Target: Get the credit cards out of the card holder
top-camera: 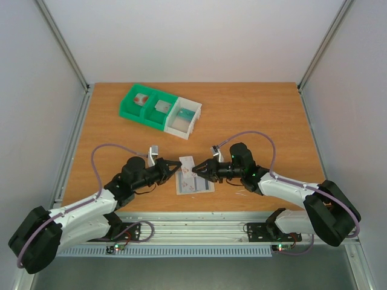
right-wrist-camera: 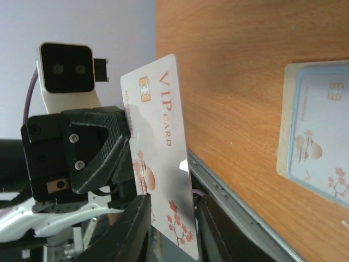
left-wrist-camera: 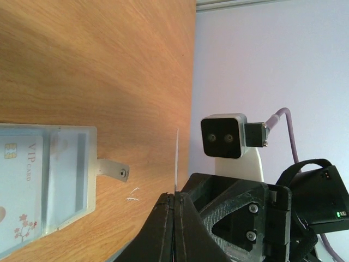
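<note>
Left wrist view first: the left gripper has its black fingers pressed flat together. A thin white credit card rises edge-on from their tips, pinched there by the look of it. Off to the side, the pale blue-grey translucent card holder lies flat on the wood, small white tab sticking out. A second card with VIP lettering shows through it, so one is out and one is yet to come.

Over to the right wrist view, and there's the card's face: chip, red lettering, red blossoms, up in the air and well clear of the holder. The right gripper has its fingers standing apart on either side of the card's lower end. Whether they're biting yet, I cannot tell.

This reads as a hand-over. The right side wants a square, firm bite on the card before the left lets go. A thin, slick card will twist or drop on a light hold.

From the top, both arms sit nose to nose over the near middle of the orange-brown wooden tabletop, holder beneath them. A green-and-white plastic compartment tray sits well apart at the far side. Pale walls close the space in, and a metal rail runs along the near edge.
</note>
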